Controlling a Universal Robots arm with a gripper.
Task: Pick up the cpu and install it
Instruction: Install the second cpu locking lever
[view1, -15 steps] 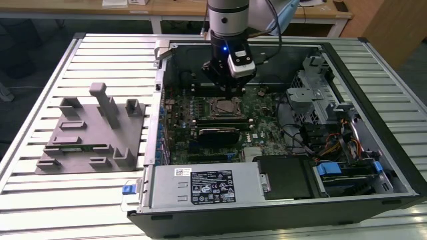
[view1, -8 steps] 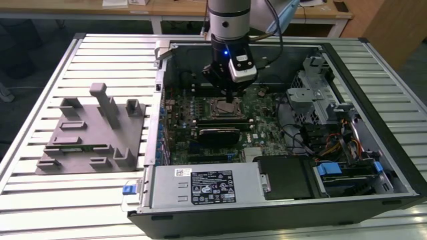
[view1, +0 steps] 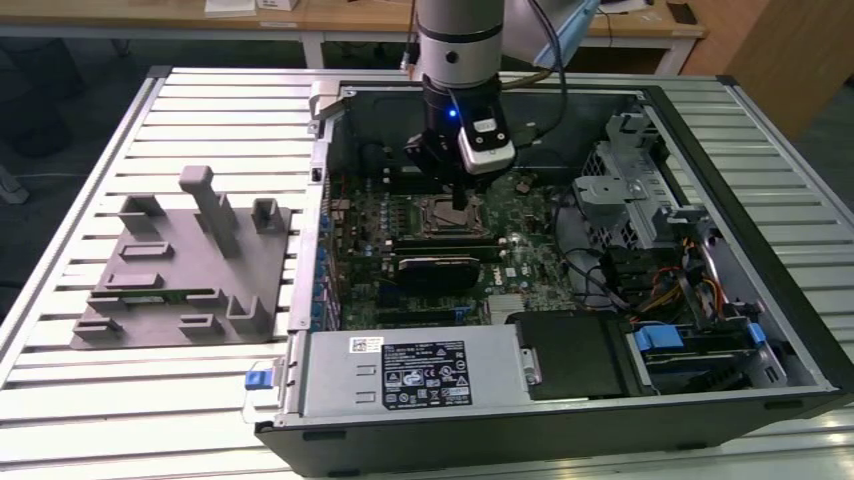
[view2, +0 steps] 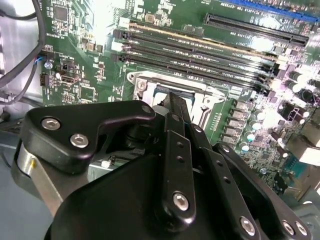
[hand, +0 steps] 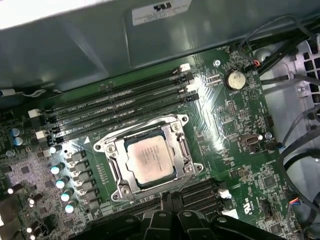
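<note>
Silvery metal marks the cpu (hand: 150, 159), which lies flat inside the metal frame of its socket (hand: 116, 176) on the green motherboard (hand: 235, 150), in the first wrist view. It looks level and squared to the frame, so I judge the chip already placed rather than carried.

In the exterior view the hand (view1: 459, 203) hangs straight down over the socket (view1: 442, 211), inside the open computer case (view1: 694, 150) that lies on the slatted bench (view1: 200, 120). In the second wrist view its black fingers (view2: 179, 165) look drawn close together, tips pointing at the socket's edge (view2: 145, 80), and nothing appears pinched between them; whether the tips touch the frame I cannot tell.

To do this step well, the chip should sit fully down in the frame with no corner riding up, and any pressing should be straight and light, never sideways, since the contacts beneath are likely fragile. The long black memory slots (hand: 120, 107) run just beside the socket, and a row of small capacitors (hand: 62, 180) stands near its other side, so the fingers have little room to stray.
</note>
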